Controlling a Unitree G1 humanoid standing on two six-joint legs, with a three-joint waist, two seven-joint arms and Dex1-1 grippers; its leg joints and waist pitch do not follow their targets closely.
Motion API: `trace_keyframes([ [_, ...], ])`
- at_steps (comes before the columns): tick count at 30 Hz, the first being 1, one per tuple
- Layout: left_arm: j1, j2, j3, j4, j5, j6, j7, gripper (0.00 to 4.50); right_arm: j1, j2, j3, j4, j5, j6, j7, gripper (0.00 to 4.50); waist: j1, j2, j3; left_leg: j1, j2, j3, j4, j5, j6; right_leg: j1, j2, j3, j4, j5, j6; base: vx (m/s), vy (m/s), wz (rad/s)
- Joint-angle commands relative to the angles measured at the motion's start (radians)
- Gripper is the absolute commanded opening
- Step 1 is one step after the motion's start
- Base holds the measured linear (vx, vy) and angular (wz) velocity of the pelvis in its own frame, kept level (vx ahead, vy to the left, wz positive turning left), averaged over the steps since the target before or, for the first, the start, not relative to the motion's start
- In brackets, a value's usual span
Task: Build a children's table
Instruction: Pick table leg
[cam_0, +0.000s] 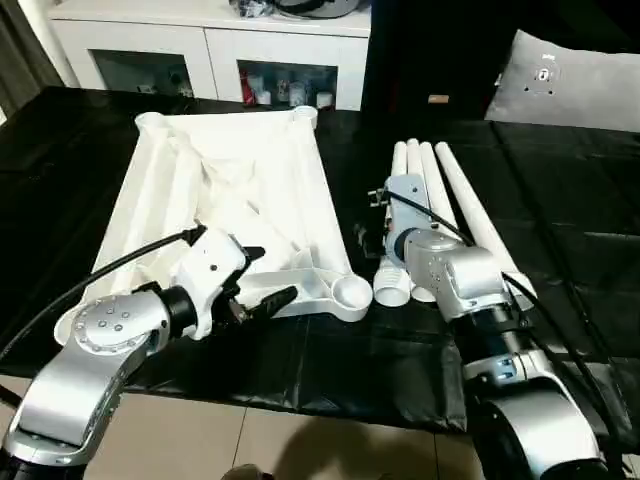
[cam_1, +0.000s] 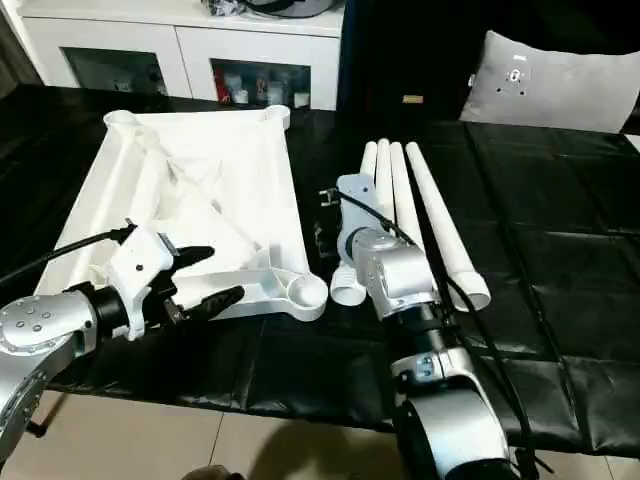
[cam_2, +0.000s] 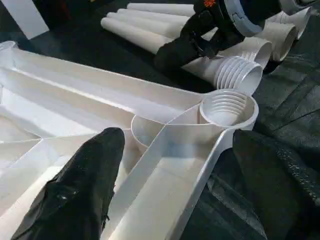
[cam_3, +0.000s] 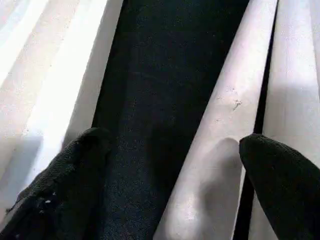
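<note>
Black sheeting (cam_0: 560, 250) under table top (cam_0: 240, 190), legs (cam_0: 450, 200); white cabinet (cam_0: 210, 45) behind; both jaws wide.

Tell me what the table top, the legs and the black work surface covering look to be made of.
Table top: apparently moulded white plastic, smooth, slightly glossy, with thin ribs and a threaded socket.
Legs: seemingly the same plastic, matte, tapered tubes with ridged ends.
Covering: probably thin plastic sheet, creased and shiny.

Black-covered work surface (cam_0: 560, 250) carries the upturned table top (cam_0: 230, 190) beside four legs (cam_0: 470, 215).
</note>
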Motion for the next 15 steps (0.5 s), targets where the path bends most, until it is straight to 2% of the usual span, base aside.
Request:
trace_keyframes([
  [1, 0.0, 0.013, -0.01, -0.011, 0.01, 0.014, 0.006, 3.86, -0.016, 0.004, -0.021, 0.01, -0.009, 0.012, -0.021, 4.5, 0.005, 0.008, -0.063, 0.008, 0.051, -0.008, -0.069, -0.088, -0.052, 0.046, -0.076, 0.041, -0.062, 0.083, -0.18, 0.0, 0.0, 0.0],
  [7, 0.005, 0.017, -0.014, -0.013, 0.012, 0.015, 0.007, 3.86, -0.009, 0.005, -0.033, 0.012, -0.013, 0.008, -0.04, 4.5, 0.005, 0.008, -0.062, 0.008, 0.05, -0.007, -0.069, -0.094, -0.055, 0.046, -0.077, 0.04, -0.063, 0.07, -0.177, 0.0, 0.0, 0.0],
  [15, 0.01, 0.018, -0.026, -0.018, 0.011, 0.021, 0.006, 3.86, 0.01, 0.009, -0.03, 0.013, -0.004, 0.065, -0.024, 4.5, 0.004, 0.009, -0.063, 0.008, 0.05, -0.008, -0.068, -0.085, -0.054, 0.047, -0.076, 0.04, -0.062, 0.084, -0.176, 0.0, 0.0, 0.0],
])
